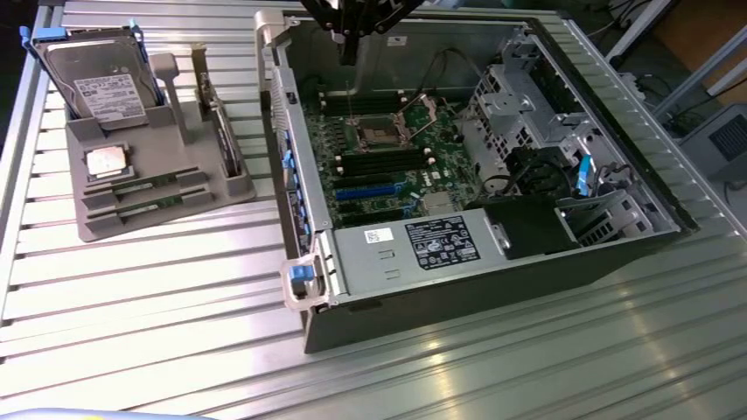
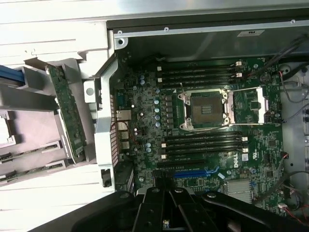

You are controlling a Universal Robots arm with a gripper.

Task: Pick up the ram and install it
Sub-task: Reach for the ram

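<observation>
The ram (image 1: 138, 186) is lying in a slot of the grey holder (image 1: 222, 188) at the left of the exterior view, on the desk (image 1: 140, 289). Well apart from it, at top centre, the jaws are hovering over the open computer case (image 1: 491, 262), sitting closed together and gripping nothing.

An open computer case (image 1: 467, 293) is lying beneath the gripper (image 1: 346, 52), its motherboard (image 1: 403, 171) facing up, while a grey tray (image 1: 122, 223) holding a hard drive (image 1: 100, 74) is sitting off to one side.
</observation>
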